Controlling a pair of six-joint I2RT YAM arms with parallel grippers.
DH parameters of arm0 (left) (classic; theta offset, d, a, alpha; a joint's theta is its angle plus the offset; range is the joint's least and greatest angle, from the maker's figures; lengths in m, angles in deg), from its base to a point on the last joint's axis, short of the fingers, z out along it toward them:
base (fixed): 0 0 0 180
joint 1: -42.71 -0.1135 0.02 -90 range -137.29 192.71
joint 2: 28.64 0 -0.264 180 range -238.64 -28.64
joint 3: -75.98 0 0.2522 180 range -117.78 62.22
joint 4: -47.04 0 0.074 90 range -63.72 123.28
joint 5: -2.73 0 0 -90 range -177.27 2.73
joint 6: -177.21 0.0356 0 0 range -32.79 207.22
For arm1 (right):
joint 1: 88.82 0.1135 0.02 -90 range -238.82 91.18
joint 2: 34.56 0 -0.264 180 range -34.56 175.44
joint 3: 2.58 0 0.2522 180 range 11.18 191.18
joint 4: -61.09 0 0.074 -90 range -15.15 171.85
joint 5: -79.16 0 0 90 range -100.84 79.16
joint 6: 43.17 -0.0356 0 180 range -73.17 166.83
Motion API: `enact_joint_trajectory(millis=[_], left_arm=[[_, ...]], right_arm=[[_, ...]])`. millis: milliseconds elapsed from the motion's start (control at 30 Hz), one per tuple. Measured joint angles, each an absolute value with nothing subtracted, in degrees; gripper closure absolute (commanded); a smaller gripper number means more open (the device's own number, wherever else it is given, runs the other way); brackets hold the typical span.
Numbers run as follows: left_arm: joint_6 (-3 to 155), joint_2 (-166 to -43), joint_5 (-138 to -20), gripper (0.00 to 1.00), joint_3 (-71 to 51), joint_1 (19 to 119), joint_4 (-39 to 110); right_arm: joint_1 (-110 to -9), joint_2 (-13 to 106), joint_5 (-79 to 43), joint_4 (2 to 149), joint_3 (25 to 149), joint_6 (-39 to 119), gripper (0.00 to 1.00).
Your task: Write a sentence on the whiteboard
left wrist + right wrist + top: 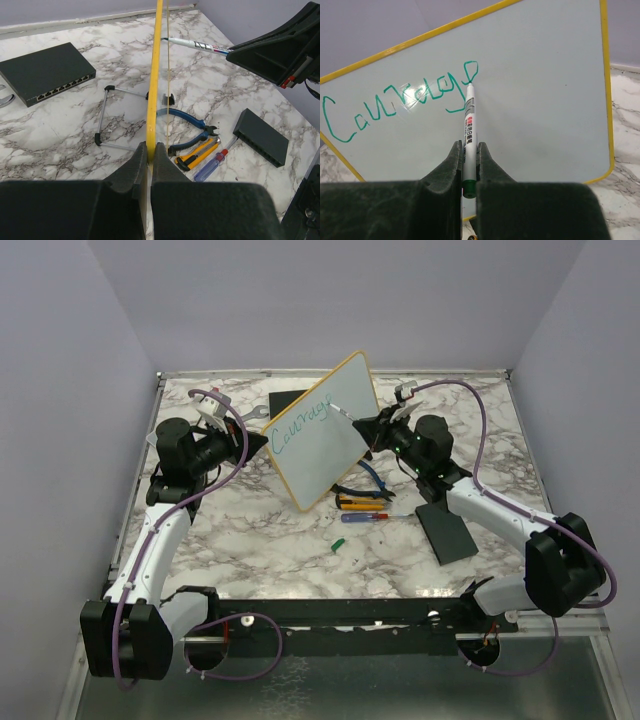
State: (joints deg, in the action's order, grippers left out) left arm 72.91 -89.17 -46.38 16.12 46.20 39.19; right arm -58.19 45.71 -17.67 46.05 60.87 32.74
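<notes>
Two grips are showing as we are looking: our left gripper (149, 150) is pinching its dark padded jaws together on the thin yellow rim of the whiteboard (156, 75), which is rising straight ahead out of the jaws, edge-on, over the marble-patterned table (60, 130). Our right gripper (469, 150) is clamping a slim white marker (469, 117) between its jaws, the barrel pointing forward past the fingertips and its tip touching the board's glossy white face just ahead. We are reading the sentence (395, 102) as looping teal cursive, running left of the marker tip and meeting it, roughly "Courage"; the board's corners are rounded.
</notes>
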Motion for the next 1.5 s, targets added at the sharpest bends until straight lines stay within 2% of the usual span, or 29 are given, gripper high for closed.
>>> enact_joint_trajectory(millis=[1500], left_arm=[[72.9, -89.1, -46.4, 1.0, 16.2, 46.2, 39.2]], right_arm=[[-58.2, 46.6, -13.0, 47.6, 62.6, 32.9, 0.99]])
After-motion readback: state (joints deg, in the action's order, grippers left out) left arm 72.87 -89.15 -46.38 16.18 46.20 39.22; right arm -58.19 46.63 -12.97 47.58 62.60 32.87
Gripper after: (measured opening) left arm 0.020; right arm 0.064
